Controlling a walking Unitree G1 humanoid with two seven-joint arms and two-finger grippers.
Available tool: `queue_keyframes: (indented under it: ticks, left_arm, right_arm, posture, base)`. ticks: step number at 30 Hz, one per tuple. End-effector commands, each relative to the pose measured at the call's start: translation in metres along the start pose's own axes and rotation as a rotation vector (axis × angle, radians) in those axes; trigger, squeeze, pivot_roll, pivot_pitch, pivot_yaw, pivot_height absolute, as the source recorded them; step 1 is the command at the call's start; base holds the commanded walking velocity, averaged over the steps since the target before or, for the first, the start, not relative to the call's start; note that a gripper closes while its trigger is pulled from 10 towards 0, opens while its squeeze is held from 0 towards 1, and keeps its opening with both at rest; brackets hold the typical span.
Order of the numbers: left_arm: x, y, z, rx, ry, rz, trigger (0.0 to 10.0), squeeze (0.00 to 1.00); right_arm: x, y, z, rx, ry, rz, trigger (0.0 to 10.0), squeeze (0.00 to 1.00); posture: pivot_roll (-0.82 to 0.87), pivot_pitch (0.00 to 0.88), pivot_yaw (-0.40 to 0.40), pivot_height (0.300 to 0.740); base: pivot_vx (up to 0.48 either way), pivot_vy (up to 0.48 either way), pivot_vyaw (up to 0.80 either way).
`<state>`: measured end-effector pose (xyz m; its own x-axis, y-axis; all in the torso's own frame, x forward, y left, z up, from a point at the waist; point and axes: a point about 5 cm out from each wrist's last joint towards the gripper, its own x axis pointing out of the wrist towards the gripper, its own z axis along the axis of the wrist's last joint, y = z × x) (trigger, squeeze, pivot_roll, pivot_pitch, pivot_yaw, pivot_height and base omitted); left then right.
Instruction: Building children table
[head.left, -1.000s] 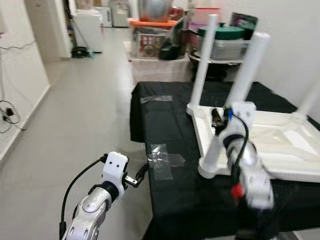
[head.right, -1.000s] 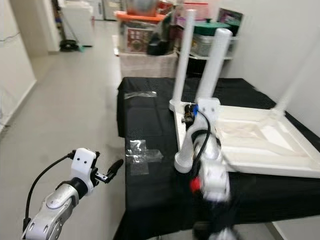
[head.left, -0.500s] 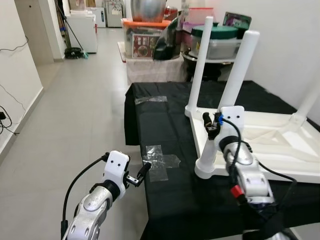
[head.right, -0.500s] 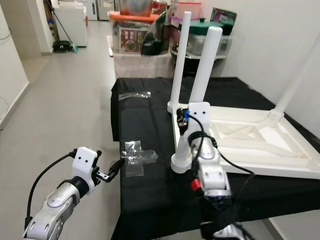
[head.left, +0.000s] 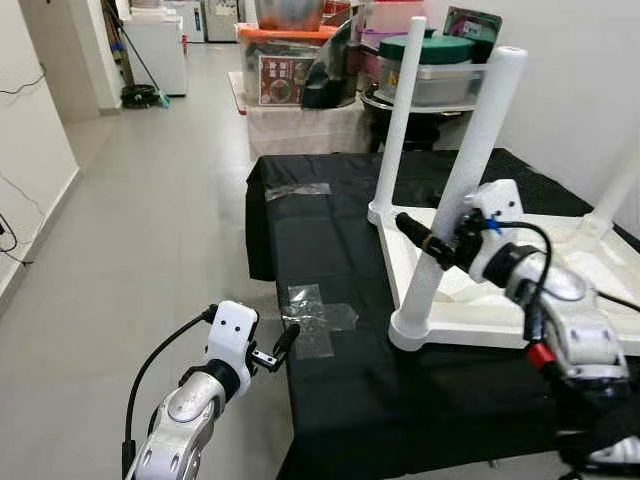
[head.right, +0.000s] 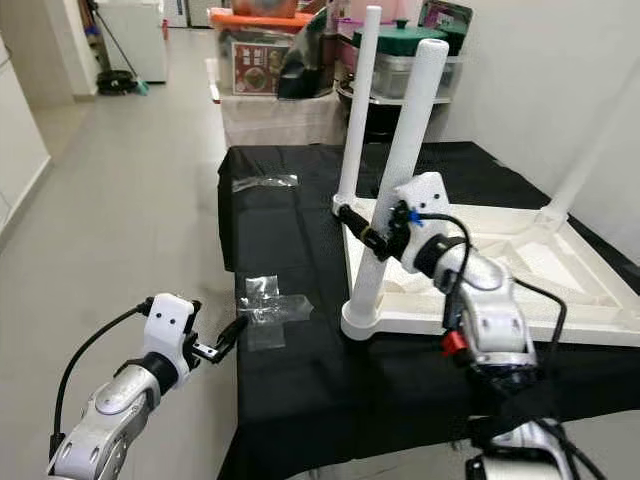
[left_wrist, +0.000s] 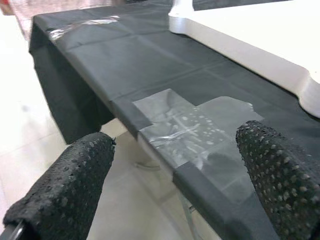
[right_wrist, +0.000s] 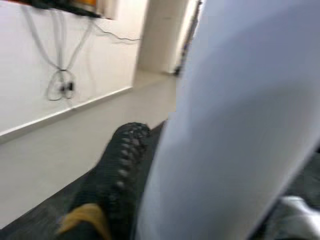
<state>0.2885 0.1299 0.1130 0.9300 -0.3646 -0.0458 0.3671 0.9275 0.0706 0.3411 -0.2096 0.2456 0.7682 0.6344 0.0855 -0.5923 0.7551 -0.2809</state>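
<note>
Moved: your right claw (head.left: 425, 238) swung sideways, now closed around the near leg (head.left: 462, 188).
Axis: children table (head.left: 530, 290) upside-down, legs vertical.
Left claw (head.left: 282, 347): open, beside the black table (head.left: 330, 250).

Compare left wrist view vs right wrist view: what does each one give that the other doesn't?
Left wrist: open left gripper at the edge of the black-covered table, clear tape patch between its fingers, white upturned tabletop beyond.
Right wrist: one black finger against the white table leg, wall cables behind.
Shared: white children's-table parts, pale floor.

Left gripper (head.left: 281, 350) agape; right gripper (head.left: 425, 238) raised
</note>
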Motion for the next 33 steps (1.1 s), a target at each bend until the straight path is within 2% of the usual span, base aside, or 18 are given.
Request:
queue_keyframes:
  ticks: [1, 5, 10, 11, 13, 14, 15, 16, 17, 18, 20, 24, 27, 28, 30, 31, 32, 33]
  left_arm:
    - [0.001, 0.000, -0.002, 0.013, 0.012, -0.003, 10.0, 0.00]
    - [0.000, 0.000, -0.001, 0.014, 0.011, 0.000, 10.0, 0.00]
    - [-0.001, 0.000, -0.002, 0.015, 0.012, -0.003, 10.0, 0.00]
    - [-0.001, 0.000, -0.002, 0.017, 0.013, -0.005, 10.0, 0.00]
    - [0.000, 0.001, -0.002, 0.017, 0.014, -0.006, 10.0, 0.00]
    - [0.000, 0.001, -0.002, 0.017, 0.014, -0.006, 10.0, 0.00]
    - [0.000, 0.001, -0.002, 0.017, 0.014, -0.006, 10.0, 0.00]
    - [0.001, 0.000, -0.002, 0.017, 0.012, -0.007, 10.0, 0.00]
    - [0.003, -0.001, -0.001, 0.015, 0.010, -0.011, 10.0, 0.00]
    - [0.004, -0.004, -0.001, 0.012, 0.008, -0.021, 10.0, 0.00]
    - [0.004, -0.005, -0.001, 0.011, 0.008, -0.023, 10.0, 0.00]
    - [0.004, -0.002, -0.001, 0.013, 0.010, -0.013, 10.0, 0.00]
    - [0.004, -0.002, -0.001, 0.012, 0.010, -0.007, 10.0, 0.00]
    - [0.004, -0.002, -0.002, 0.010, 0.010, -0.005, 10.0, 0.00]
    - [0.003, -0.002, -0.002, 0.009, 0.011, -0.004, 10.0, 0.00]
    - [0.003, -0.003, -0.002, 0.007, 0.011, -0.004, 10.0, 0.00]
    - [0.003, -0.004, -0.003, 0.006, 0.011, -0.006, 10.0, 0.00]
    - [0.003, -0.005, -0.003, 0.005, 0.011, -0.007, 10.0, 0.00]
  right_arm:
    - [0.008, 0.010, -0.005, 0.016, 0.002, 0.091, 0.0, 0.00]
    - [0.010, 0.009, -0.008, 0.064, -0.012, 0.099, 0.0, 0.00]
    - [0.009, 0.003, -0.014, 0.028, 0.001, 0.037, 0.0, 0.00]
    - [0.010, 0.000, -0.018, -0.003, 0.039, -0.033, 0.0, 0.00]
    - [0.013, -0.012, -0.030, -0.072, 0.172, -0.301, 0.0, 0.00]
    - [0.013, -0.015, -0.033, -0.089, 0.201, -0.363, 0.0, 0.00]
    - [0.013, -0.015, -0.033, -0.089, 0.201, -0.363, 0.0, 0.00]
    - [0.013, -0.016, -0.038, -0.059, 0.233, -0.518, 0.0, 0.00]
    - [0.013, -0.010, -0.044, -0.029, 0.253, -0.608, 0.0, 0.00]
    - [0.014, 0.011, -0.058, 0.010, 0.305, -0.736, 0.0, 0.00]
    - [0.015, 0.019, -0.061, 0.015, 0.313, -0.740, 0.0, 0.00]
    - [0.027, 0.047, -0.071, 0.021, 0.324, -0.667, 0.0, 0.00]
    - [0.029, 0.047, -0.071, 0.011, 0.332, -0.649, 0.0, 0.00]
    - [0.035, 0.050, -0.070, 0.006, 0.337, -0.599, 7.4, 0.00]
    - [0.038, 0.052, -0.070, 0.002, 0.341, -0.564, 7.4, 0.00]
    - [0.041, 0.054, -0.066, 0.002, 0.322, -0.550, 10.0, 0.00]
    - [0.041, 0.053, -0.060, 0.047, 0.274, -0.538, 10.0, 0.83]
    - [0.041, 0.053, -0.055, 0.079, 0.239, -0.542, 10.0, 0.83]
  posture:
    - [0.06, 0.000, -0.069, 0.740]
    - [0.07, 0.000, -0.071, 0.740]
    - [0.06, 0.000, -0.062, 0.740]
    - [0.06, 0.000, -0.062, 0.740]
    - [0.06, 0.000, -0.062, 0.740]
    - [0.06, 0.000, -0.062, 0.740]
    - [0.06, 0.000, -0.062, 0.740]
    - [0.05, 0.000, -0.053, 0.740]
    - [0.05, 0.000, -0.053, 0.740]
    - [0.05, 0.000, -0.054, 0.740]
    - [0.05, 0.000, -0.054, 0.740]
    - [0.05, 0.000, -0.059, 0.740]
    - [0.05, 0.000, -0.065, 0.740]
    - [0.05, 0.000, -0.066, 0.740]
    - [0.05, 0.000, -0.066, 0.740]
    - [0.05, 0.000, -0.066, 0.740]
    - [0.05, 0.000, -0.066, 0.740]
    - [0.05, 0.000, -0.067, 0.740]
  base:
    - [0.000, 0.000, 0.00]
    - [0.000, 0.000, 0.00]
    - [0.000, 0.000, 0.00]
    - [0.000, 0.000, 0.00]
    - [0.000, 0.000, 0.00]
    - [0.000, 0.000, 0.00]
    - [0.000, 0.000, 0.00]
    - [0.000, 0.000, 0.00]
    - [0.000, 0.000, 0.00]
    - [0.000, 0.000, 0.00]
    - [0.000, 0.000, 0.00]
    - [0.000, 0.000, 0.00]
    - [0.000, 0.000, 0.00]
    - [0.000, 0.000, 0.00]
    - [0.000, 0.000, 0.00]
    - [0.000, 0.000, 0.00]
    - [0.000, 0.000, 0.00]
    - [0.000, 0.000, 0.00]
